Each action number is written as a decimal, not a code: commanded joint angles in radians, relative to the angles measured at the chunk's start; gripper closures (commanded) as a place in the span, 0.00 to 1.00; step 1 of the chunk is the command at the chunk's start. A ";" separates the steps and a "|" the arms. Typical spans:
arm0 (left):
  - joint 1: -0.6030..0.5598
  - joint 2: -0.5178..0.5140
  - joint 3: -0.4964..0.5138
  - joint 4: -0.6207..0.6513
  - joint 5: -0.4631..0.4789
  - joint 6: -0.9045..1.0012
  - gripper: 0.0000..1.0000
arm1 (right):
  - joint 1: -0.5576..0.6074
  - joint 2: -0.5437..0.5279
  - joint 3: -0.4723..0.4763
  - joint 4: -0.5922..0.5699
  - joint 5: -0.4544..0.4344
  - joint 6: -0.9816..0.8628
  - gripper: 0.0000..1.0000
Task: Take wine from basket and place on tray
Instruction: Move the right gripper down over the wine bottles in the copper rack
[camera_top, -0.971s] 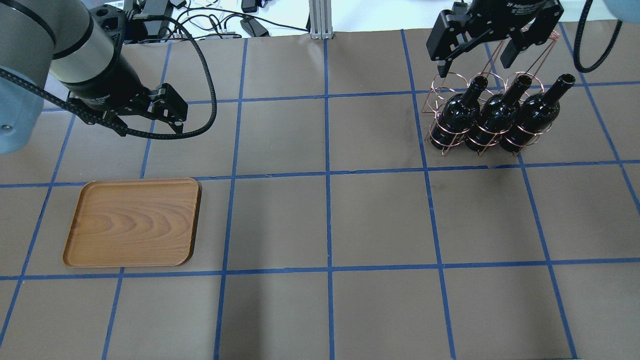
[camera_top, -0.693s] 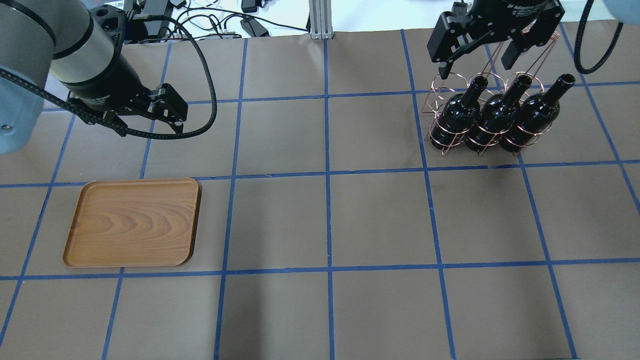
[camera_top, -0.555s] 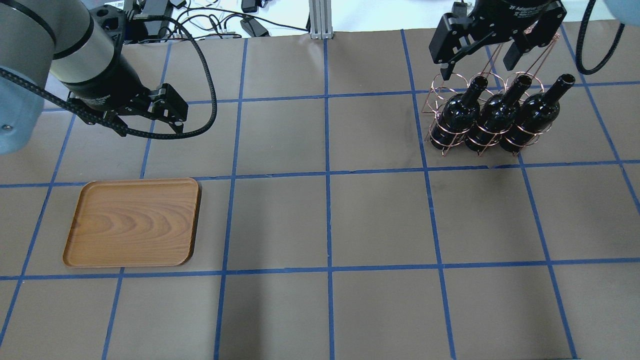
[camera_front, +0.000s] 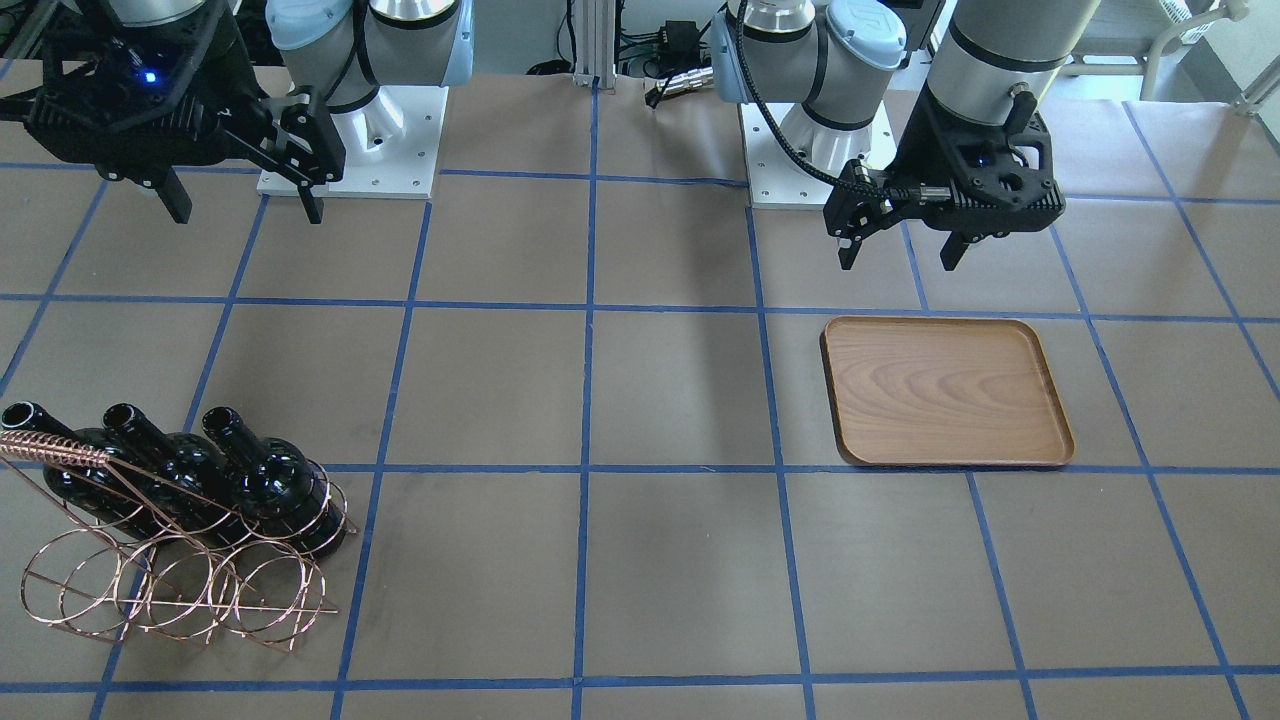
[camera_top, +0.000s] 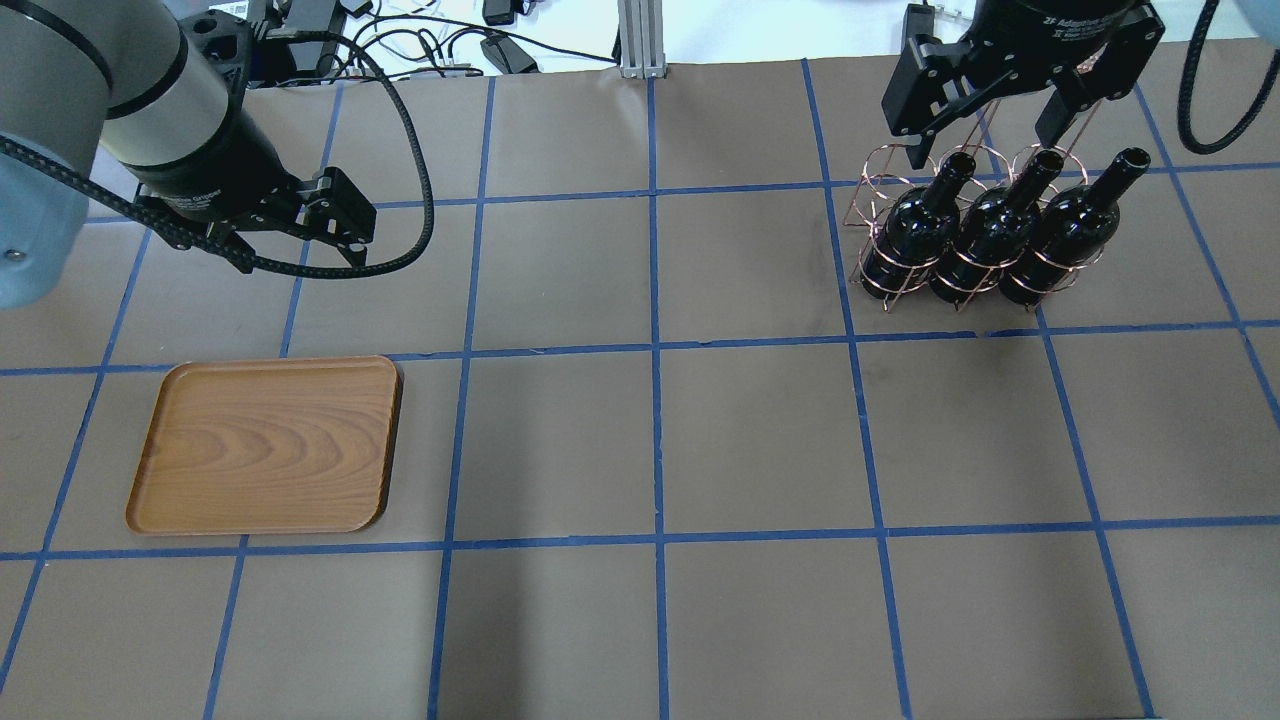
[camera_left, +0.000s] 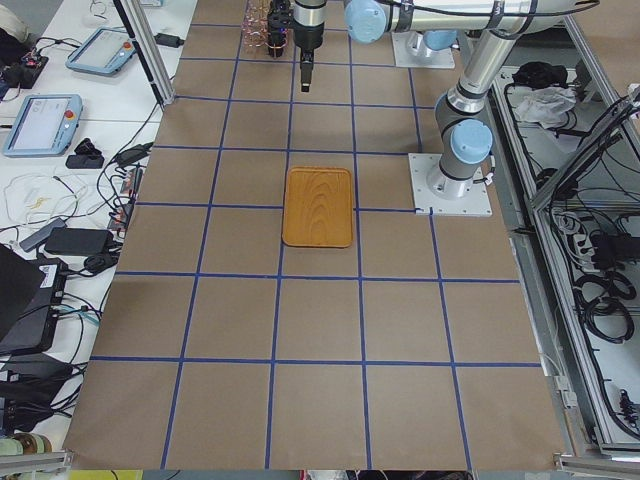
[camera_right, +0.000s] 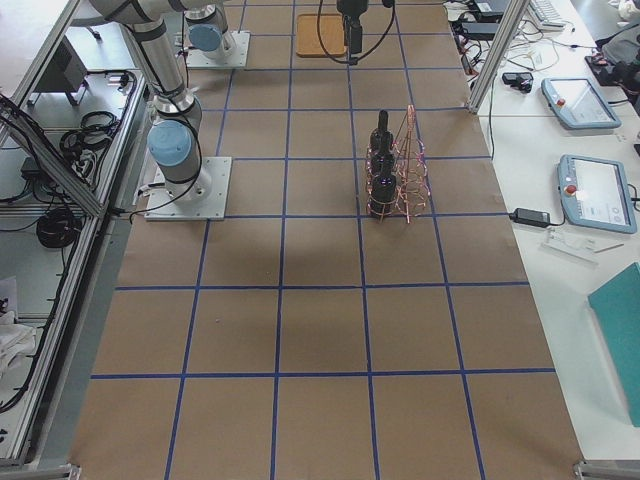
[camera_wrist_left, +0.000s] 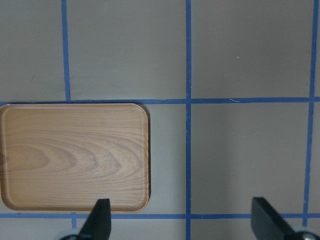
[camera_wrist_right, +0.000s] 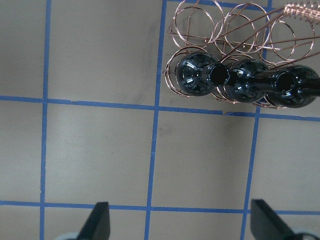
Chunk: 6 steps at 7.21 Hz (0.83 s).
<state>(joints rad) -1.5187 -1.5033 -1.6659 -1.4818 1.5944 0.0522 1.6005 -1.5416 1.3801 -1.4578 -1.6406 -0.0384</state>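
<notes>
Three near-black wine bottles (camera_top: 990, 235) stand side by side in the copper wire basket (camera_top: 880, 185) at the table's far right. They also show in the front view (camera_front: 270, 480) and from above in the right wrist view (camera_wrist_right: 200, 75). My right gripper (camera_top: 983, 150) is open and empty. It hangs high over the table beside the basket and touches nothing, and its fingers (camera_wrist_right: 97, 222) show apart. The wooden tray (camera_top: 265, 445) lies empty at the near left. My left gripper (camera_top: 300, 258) is open and empty above the table, just beyond the tray (camera_wrist_left: 75, 157).
Blue tape lines grid the brown table. Cables and power bricks (camera_top: 400, 40) and an aluminium post (camera_top: 640, 40) line the far edge. The two arm bases (camera_front: 350, 140) stand at the robot's side. The basket's coiled handle (camera_front: 50, 450) sticks up over the bottles.
My right gripper has drifted to the right over the basket, still open. The left arm, tray, bottles and basket have not moved.
</notes>
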 joint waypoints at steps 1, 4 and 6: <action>0.000 0.000 0.000 0.000 0.001 0.002 0.00 | -0.036 0.020 0.013 -0.016 0.011 0.022 0.00; 0.000 0.000 0.000 0.000 0.001 0.002 0.00 | -0.211 0.092 0.097 -0.195 0.015 -0.119 0.00; 0.000 0.002 0.000 0.000 0.001 0.002 0.00 | -0.240 0.112 0.175 -0.277 0.016 -0.203 0.06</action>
<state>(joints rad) -1.5186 -1.5023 -1.6659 -1.4818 1.5953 0.0537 1.3835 -1.4478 1.5096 -1.6885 -1.6255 -0.1841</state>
